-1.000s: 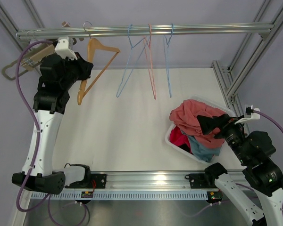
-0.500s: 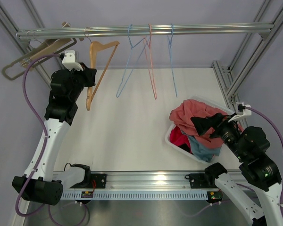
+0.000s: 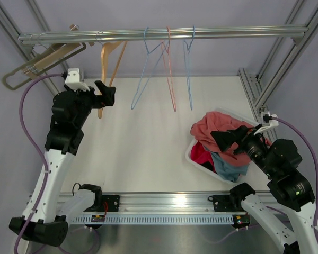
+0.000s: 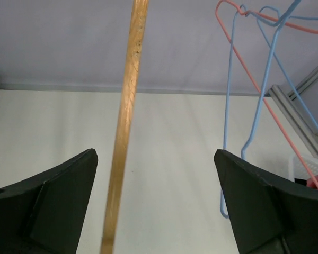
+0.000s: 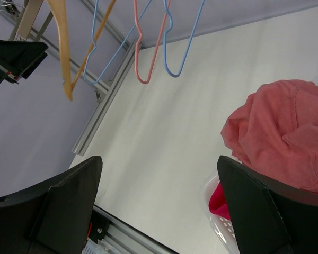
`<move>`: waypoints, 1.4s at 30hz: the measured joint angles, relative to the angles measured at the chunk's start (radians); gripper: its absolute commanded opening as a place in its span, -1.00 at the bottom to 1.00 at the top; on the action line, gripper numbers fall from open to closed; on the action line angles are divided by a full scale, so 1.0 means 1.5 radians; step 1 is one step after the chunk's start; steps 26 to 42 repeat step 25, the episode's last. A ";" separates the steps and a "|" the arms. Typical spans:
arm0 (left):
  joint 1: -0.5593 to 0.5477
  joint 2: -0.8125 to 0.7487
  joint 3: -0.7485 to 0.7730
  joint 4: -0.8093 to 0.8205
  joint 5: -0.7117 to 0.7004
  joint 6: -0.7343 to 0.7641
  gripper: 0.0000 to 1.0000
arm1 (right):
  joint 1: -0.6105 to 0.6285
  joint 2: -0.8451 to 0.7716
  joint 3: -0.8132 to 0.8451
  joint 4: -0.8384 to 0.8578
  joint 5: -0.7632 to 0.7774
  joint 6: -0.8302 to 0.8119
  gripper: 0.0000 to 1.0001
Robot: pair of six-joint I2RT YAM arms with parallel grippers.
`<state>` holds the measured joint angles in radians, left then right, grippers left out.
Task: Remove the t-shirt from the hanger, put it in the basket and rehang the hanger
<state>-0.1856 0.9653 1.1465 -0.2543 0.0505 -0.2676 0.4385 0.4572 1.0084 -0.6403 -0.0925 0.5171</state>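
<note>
T-shirt (image 3: 218, 128), salmon-pink, lies heaped in the white basket (image 3: 200, 165) at near right. The wooden hanger (image 3: 110, 61) and wire hangers (image 3: 169, 79) hang bare, so removal looks done. Left gripper (image 3: 107, 94), beside the wooden hanger, and right gripper (image 3: 222, 138), over the basket, both gape wide, holding nothing.

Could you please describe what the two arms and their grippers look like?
Both the left arm and the right arm have white links and bulky black joints, and each is trailed by a purple cable. The left gripper and right gripper have broad, matte black, wedge-shaped fingers.
</note>
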 measured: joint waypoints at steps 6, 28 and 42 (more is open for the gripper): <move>0.000 -0.158 -0.022 -0.063 0.018 -0.023 0.98 | 0.000 0.017 0.034 0.006 -0.005 -0.019 0.99; 0.000 -0.576 -0.209 -0.244 0.200 -0.078 0.98 | 0.000 -0.187 0.015 0.025 0.090 -0.067 0.99; 0.000 -0.576 -0.209 -0.244 0.200 -0.078 0.98 | 0.000 -0.187 0.015 0.025 0.090 -0.067 0.99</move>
